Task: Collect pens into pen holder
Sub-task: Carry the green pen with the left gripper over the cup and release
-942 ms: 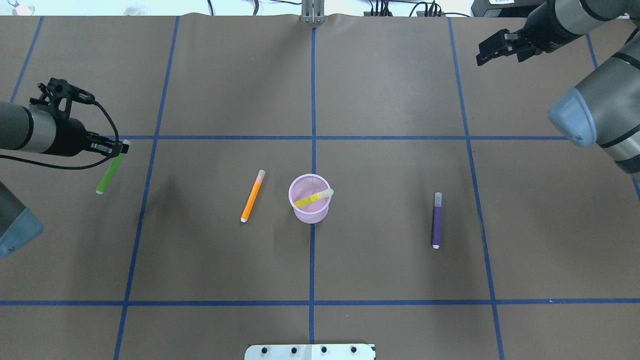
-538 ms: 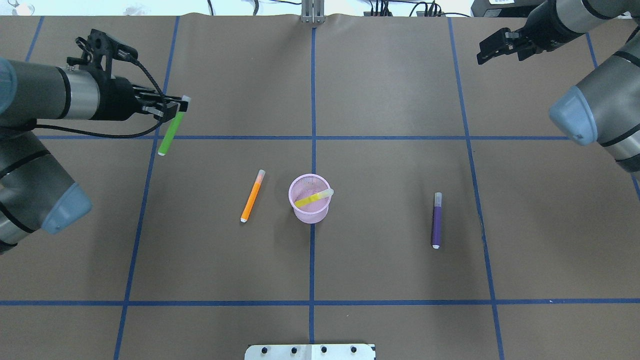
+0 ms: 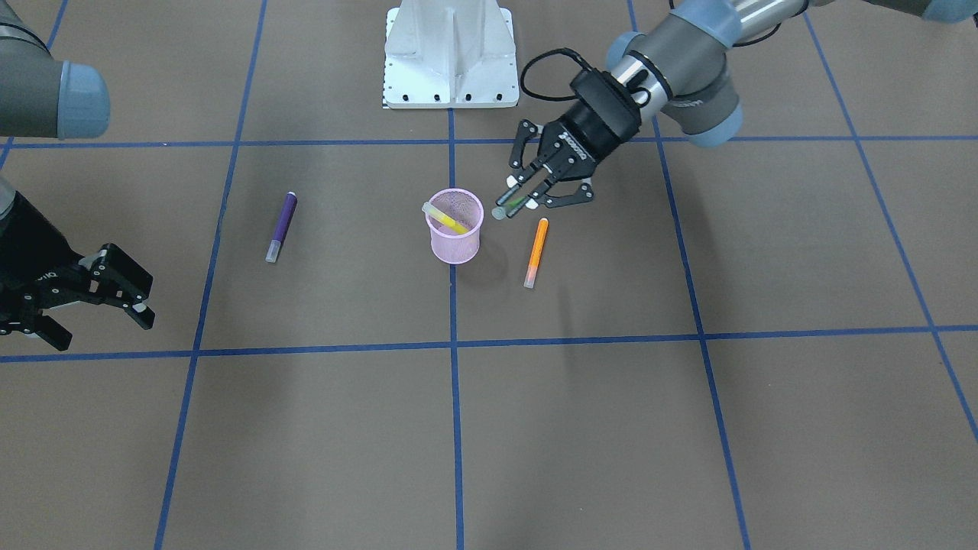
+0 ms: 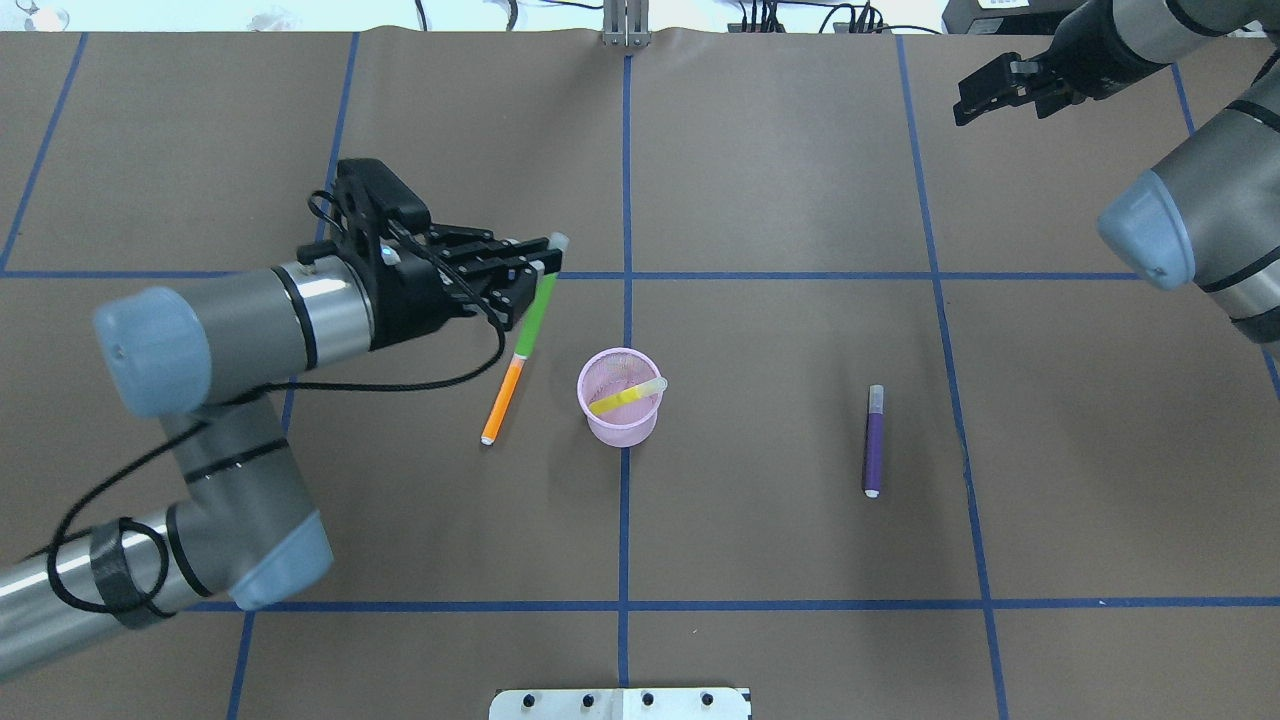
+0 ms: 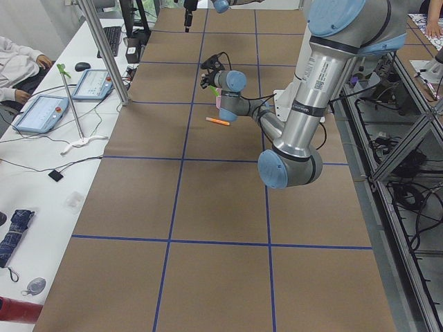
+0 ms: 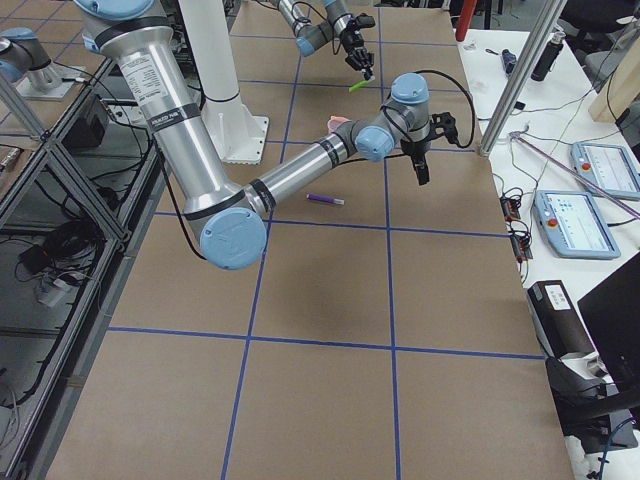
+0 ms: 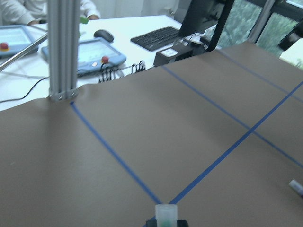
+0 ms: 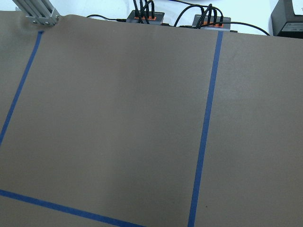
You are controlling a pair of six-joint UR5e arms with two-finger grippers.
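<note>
Seen from above, a pen holder [image 4: 620, 430] stands upright at the middle of the table [image 4: 780, 230], with a first pen [image 4: 628, 397] leaning inside it, its top end over the rim on the robot's right. A second pen [image 4: 500, 405] lies flat near the holder's left side, and a third pen [image 4: 873, 445] lies flat well apart on its right. The left gripper [image 4: 545, 266] hangs above the second pen's far end, pinching a fourth pen [image 4: 533, 318] by its upper end; the right gripper [image 4: 965, 105] is over the table's far right corner.
</note>
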